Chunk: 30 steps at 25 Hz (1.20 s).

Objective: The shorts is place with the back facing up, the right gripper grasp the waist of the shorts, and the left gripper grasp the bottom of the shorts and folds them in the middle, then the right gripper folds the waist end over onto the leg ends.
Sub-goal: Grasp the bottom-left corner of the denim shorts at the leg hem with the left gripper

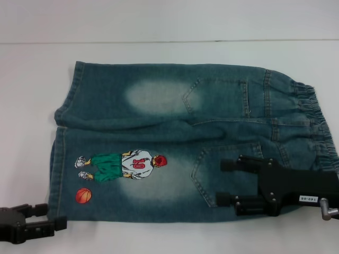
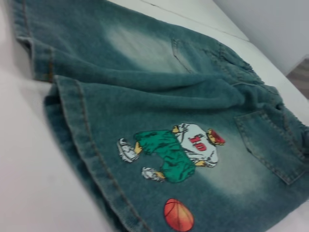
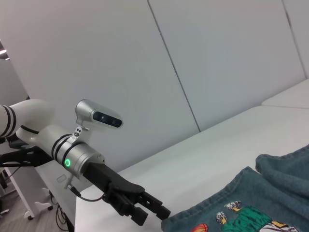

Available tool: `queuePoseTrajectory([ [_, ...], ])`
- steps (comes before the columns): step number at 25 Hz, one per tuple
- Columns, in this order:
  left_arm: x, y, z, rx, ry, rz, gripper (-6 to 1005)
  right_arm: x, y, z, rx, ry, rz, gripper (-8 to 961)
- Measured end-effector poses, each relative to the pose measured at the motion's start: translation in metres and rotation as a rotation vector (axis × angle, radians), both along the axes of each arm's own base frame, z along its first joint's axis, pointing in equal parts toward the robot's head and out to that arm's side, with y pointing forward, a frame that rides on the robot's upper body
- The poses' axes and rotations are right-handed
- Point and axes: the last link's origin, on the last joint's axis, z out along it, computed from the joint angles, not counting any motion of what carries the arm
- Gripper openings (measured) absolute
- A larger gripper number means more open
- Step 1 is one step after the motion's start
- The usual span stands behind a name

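The shorts (image 1: 159, 137) lie flat on the white table with the back pockets up. The waist of the shorts (image 1: 318, 121) is at the right, and the leg ends (image 1: 55, 169) are at the left. An embroidered player (image 1: 124, 165) and an orange ball (image 1: 83, 196) sit on the near leg. My right gripper (image 1: 221, 182) is open over the near back pocket, left of the waistband, fingers pointing toward the legs. The left gripper (image 1: 50, 216) is open just off the near hem corner and holds nothing. The right wrist view shows this left gripper (image 3: 152, 215) beside the denim (image 3: 270, 193). The shorts fill most of the left wrist view.
The white table (image 1: 169, 53) runs well beyond the shorts at the back and left. A seam crosses it behind the shorts. A pale panelled wall (image 3: 193, 58) stands beyond the table's left side, and the left arm's silver camera housing (image 3: 99, 116) shows there.
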Motion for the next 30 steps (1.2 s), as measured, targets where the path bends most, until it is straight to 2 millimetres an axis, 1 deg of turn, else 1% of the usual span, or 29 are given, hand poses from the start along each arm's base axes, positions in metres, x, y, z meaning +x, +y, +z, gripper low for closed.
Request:
queuePoseTrajectory([
  [5, 0.003, 0.002, 0.0, -0.007, -0.007, -0.015, 915, 0.0, 0.0, 0.0, 0.003, 0.001, -0.002, 909],
  [13, -0.004, 0.004, 0.001, -0.003, 0.03, 0.029, 912, 0.0, 0.0, 0.0, 0.003, 0.001, -0.003, 908],
  [19, -0.004, 0.005, 0.0, -0.005, 0.037, 0.034, 910, 0.001, 0.0, 0.0, 0.001, 0.0, -0.006, 908],
  [30, 0.004, 0.011, -0.005, -0.046, 0.023, 0.005, 906, 0.002, 0.0, 0.001, -0.005, 0.0, -0.014, 907],
])
